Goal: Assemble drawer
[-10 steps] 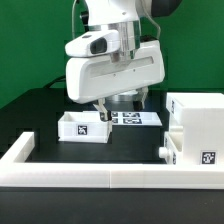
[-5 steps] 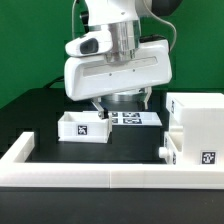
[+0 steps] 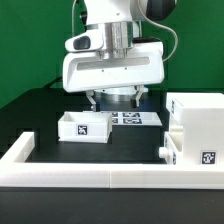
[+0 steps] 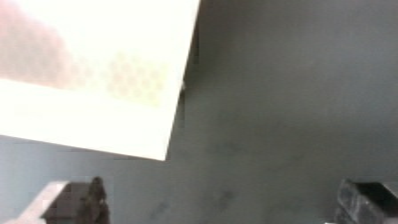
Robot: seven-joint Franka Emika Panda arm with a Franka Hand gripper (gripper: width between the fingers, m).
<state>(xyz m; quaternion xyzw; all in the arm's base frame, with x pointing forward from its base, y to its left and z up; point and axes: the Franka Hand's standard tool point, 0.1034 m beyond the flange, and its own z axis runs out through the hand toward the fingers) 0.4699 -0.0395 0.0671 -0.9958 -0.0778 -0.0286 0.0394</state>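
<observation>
Gripper (image 3: 115, 99) gapes; drawer box (image 3: 84, 127) lies apart, toward the exterior view's left.

The gripper (image 3: 116, 98) moves level above the bench (image 3: 35, 112), turning square-on and drawing clear of the small white drawer box (image 3: 84, 128).

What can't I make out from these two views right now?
1. Exterior view: what lies right behind the white hand is hidden.
2. Exterior view: the tags on the marker board are too small to read.
3. Wrist view: the white surface is blurred and cut off by the edge, so I cannot tell which part it is.
4. Exterior view: the large box runs off that view's right edge.
</observation>
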